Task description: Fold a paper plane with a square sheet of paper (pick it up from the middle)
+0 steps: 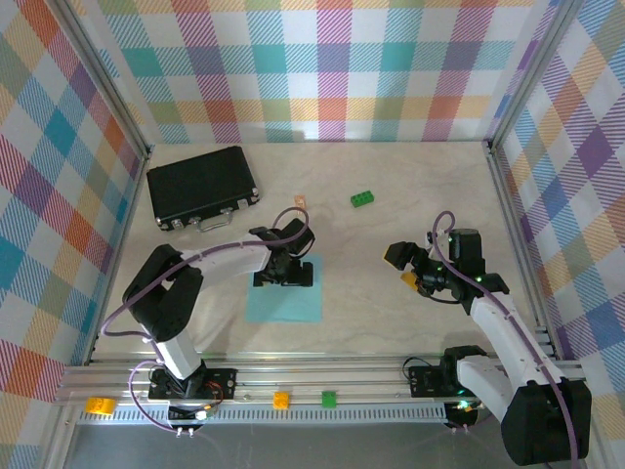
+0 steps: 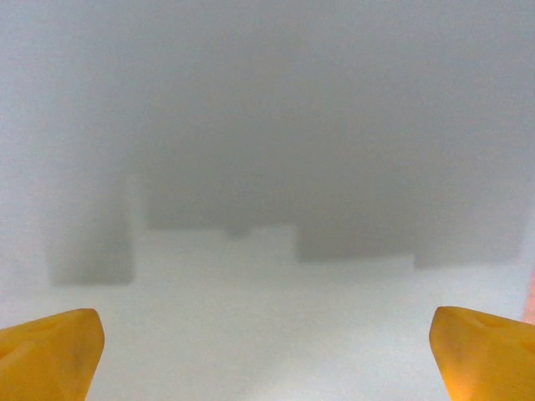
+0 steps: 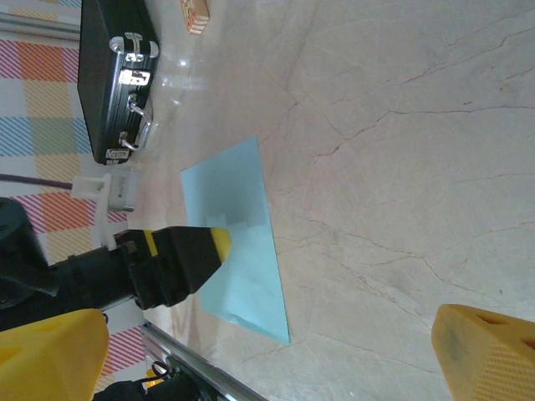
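Observation:
The square sheet of paper (image 1: 289,306), light blue, lies flat and uncreased on the table left of centre. My left gripper (image 1: 283,277) points down over the sheet's far half. It is open, and whether its tips touch the paper I cannot tell. In the left wrist view its yellow fingertips (image 2: 50,355) stand wide apart over the pale sheet of paper (image 2: 267,150), with nothing between them. My right gripper (image 1: 402,267) hangs open to the right of the sheet, empty. In the right wrist view the sheet of paper (image 3: 242,200) lies under the left gripper's finger (image 3: 188,255). The paper plane is not yet folded.
A black case (image 1: 202,186) lies at the back left. A green brick (image 1: 363,199) and a small tan block (image 1: 299,201) sit behind the sheet. Orange and green bricks (image 1: 281,399) rest on the front rail. Metal posts frame both sides.

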`<state>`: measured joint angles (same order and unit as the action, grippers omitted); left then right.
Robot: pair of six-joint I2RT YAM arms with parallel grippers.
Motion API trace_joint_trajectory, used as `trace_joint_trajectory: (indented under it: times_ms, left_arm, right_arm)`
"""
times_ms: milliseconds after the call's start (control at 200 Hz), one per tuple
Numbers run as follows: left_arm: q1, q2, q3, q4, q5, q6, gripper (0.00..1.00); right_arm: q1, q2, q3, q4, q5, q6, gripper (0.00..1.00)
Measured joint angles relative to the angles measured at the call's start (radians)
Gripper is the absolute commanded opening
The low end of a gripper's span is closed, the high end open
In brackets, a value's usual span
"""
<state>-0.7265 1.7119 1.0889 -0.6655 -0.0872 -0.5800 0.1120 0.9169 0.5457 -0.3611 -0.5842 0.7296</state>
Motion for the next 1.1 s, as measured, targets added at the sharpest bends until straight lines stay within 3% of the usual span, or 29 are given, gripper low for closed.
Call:
trace_joint_trajectory:
  times_ms: [830,1100]
  left_arm:
    - [-0.013,0.039,-0.053,0.014,0.006,-0.008,0.96]
    - [-0.019,0.034,-0.056,0.03,0.0,-0.01,0.82]
  right_arm:
    - [0.0,0.005,-0.003,0.0,0.006,0.005,0.99]
    - [0.0,0.005,-0.007,0.0,0.01,0.018,0.99]
